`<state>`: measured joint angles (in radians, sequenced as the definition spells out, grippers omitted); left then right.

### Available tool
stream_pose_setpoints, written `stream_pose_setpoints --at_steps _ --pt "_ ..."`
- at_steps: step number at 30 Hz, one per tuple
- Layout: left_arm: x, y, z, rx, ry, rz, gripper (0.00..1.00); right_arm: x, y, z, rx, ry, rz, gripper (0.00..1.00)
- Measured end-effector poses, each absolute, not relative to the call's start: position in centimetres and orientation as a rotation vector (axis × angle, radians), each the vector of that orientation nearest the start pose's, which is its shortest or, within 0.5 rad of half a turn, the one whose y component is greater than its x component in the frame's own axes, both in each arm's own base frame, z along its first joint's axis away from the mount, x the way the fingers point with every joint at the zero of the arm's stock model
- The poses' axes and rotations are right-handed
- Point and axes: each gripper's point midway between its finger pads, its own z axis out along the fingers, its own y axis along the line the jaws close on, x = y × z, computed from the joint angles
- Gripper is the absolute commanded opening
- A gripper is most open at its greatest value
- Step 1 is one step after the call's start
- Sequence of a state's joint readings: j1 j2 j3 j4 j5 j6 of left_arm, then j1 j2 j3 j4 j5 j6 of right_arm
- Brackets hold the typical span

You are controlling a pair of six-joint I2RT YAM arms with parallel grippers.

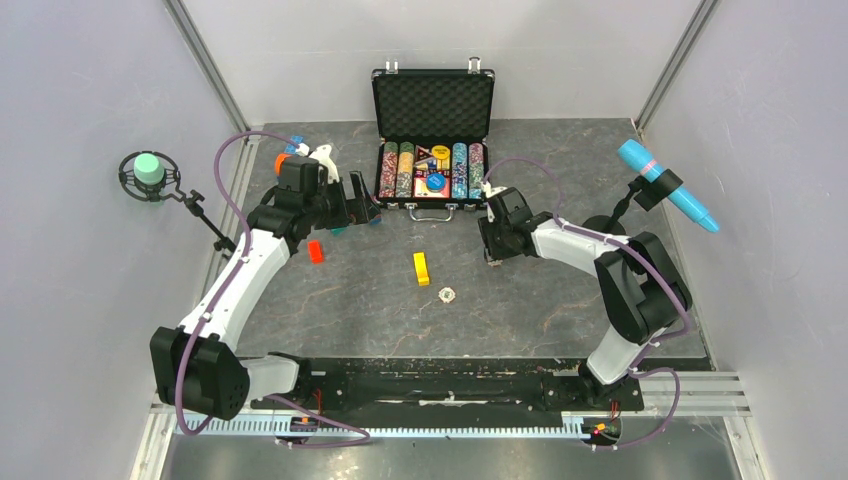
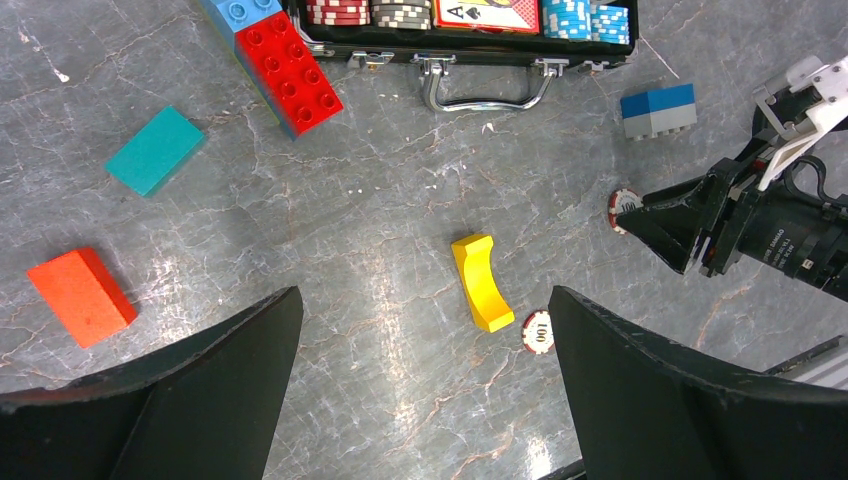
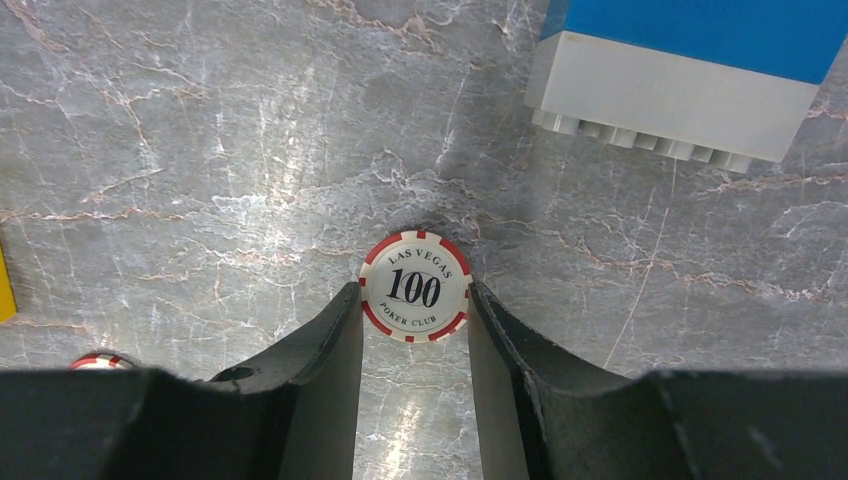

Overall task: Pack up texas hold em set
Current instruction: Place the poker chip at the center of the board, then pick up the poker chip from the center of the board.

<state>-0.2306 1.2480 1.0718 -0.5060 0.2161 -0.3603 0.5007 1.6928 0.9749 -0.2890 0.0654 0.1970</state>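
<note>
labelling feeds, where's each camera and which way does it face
top external: above, behind the bases, looking down at the open case; both arms show.
left wrist: on the left arm, looking down at the yellow block; open left gripper frames it.
right wrist: low over the table, looking down; right gripper shut on a chip.
shared: left wrist also sees that chip and right gripper.

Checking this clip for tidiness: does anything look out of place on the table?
Yes. Two poker chips are outside the open case: one chip pinched in the right pincer, the other chip beside the yellow block. Stray toy bricks sit at the case's front corner.
</note>
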Motion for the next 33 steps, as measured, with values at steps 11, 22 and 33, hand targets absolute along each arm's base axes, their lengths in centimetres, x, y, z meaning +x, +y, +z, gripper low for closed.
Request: stream_pose_setpoints --at_steps 11,22,33 --pt "33.01 -13.13 19.7 -0.029 2.295 -0.558 1.0 32.79 17.26 2.46 -0.364 2.572 0.146 0.37" --pt "33.0 -13.15 19.71 -0.029 2.295 -0.559 1.0 32.53 17.69 2.45 -0.381 2.573 0.157 0.51" --pt "33.0 -13.13 19.71 -0.029 2.295 -0.559 1.0 32.3 17.23 2.29 -0.385 2.583 0.127 0.6"
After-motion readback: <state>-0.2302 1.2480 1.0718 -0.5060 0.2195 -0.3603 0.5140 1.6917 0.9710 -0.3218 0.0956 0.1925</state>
